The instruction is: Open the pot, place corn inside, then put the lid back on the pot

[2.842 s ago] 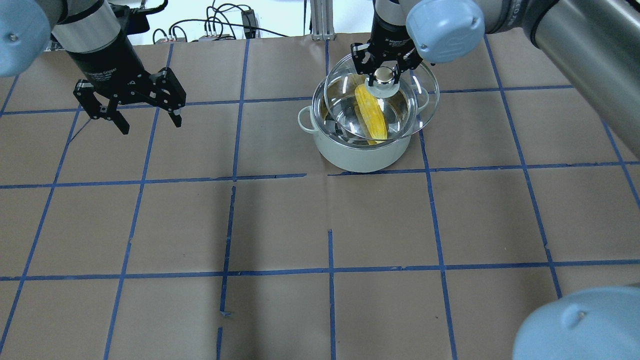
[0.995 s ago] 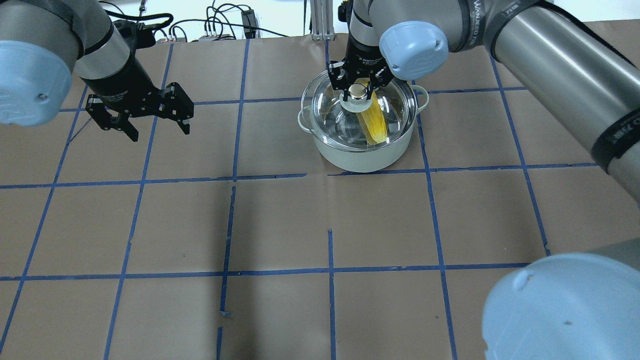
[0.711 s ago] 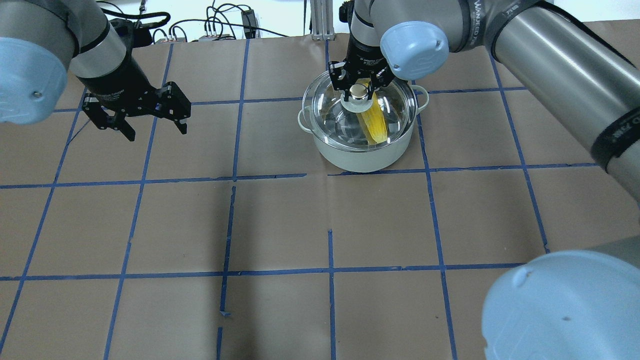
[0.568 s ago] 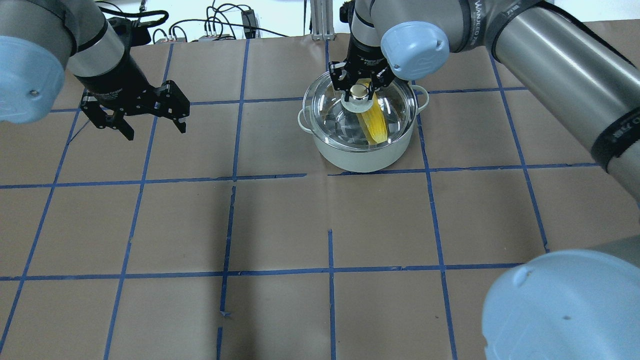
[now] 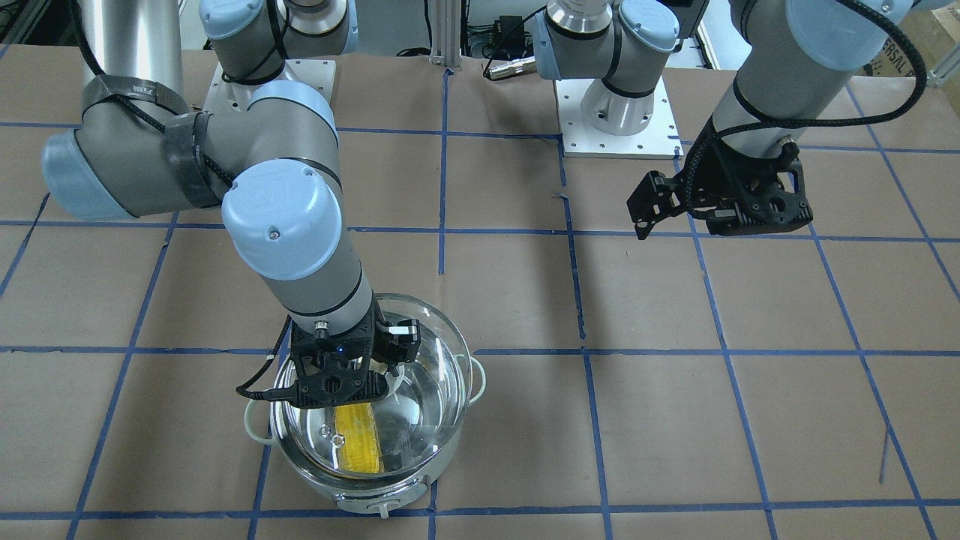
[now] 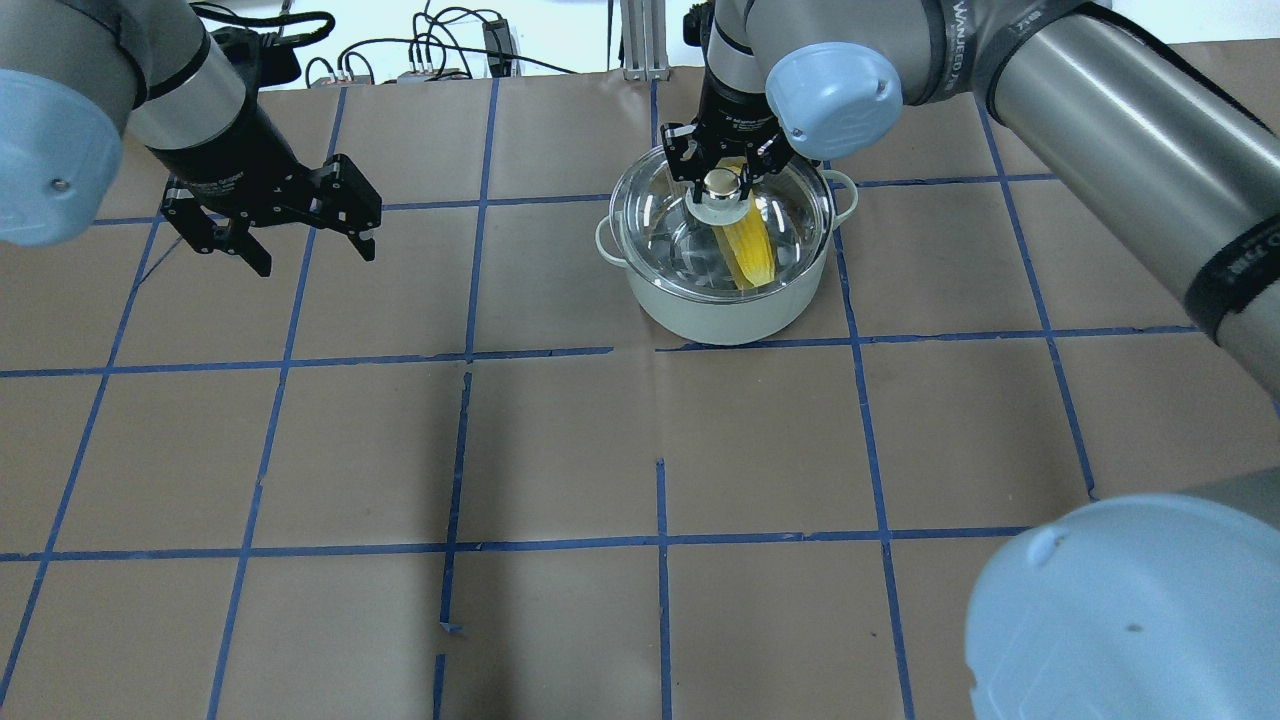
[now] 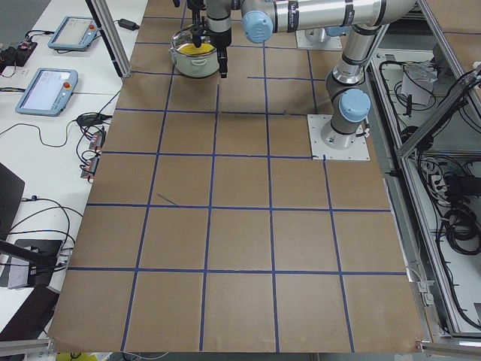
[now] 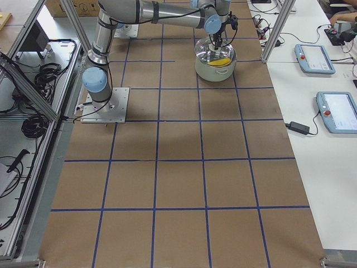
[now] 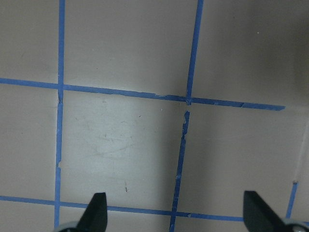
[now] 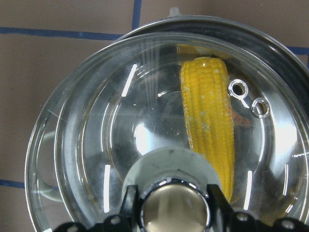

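On the far half of the worktop (image 6: 560,450), a little to the robot's right: pot (image 6: 715,315), pale, upright on the brown paper, loop handles out to either side. Inside it, lying on the steel bottom: corn (image 6: 748,250), yellow, seen through the glass, partly under the knob in the overhead view. Over the pot's mouth: lid (image 6: 670,220), clear, covering the corn. Lid rim not quite matched to the pot's rim in the right wrist view, with a sliver of pot edge showing past it on one side. Fully seated or not: cannot tell. Right jaws down on the lid from above, closed narrow on the knob (image 6: 720,185), one to each side and touching it. Left jaws well apart from the pot, on the robot's left, hanging above bare paper and blue tape lines (image 6: 465,280). Spread wide, nothing between them.
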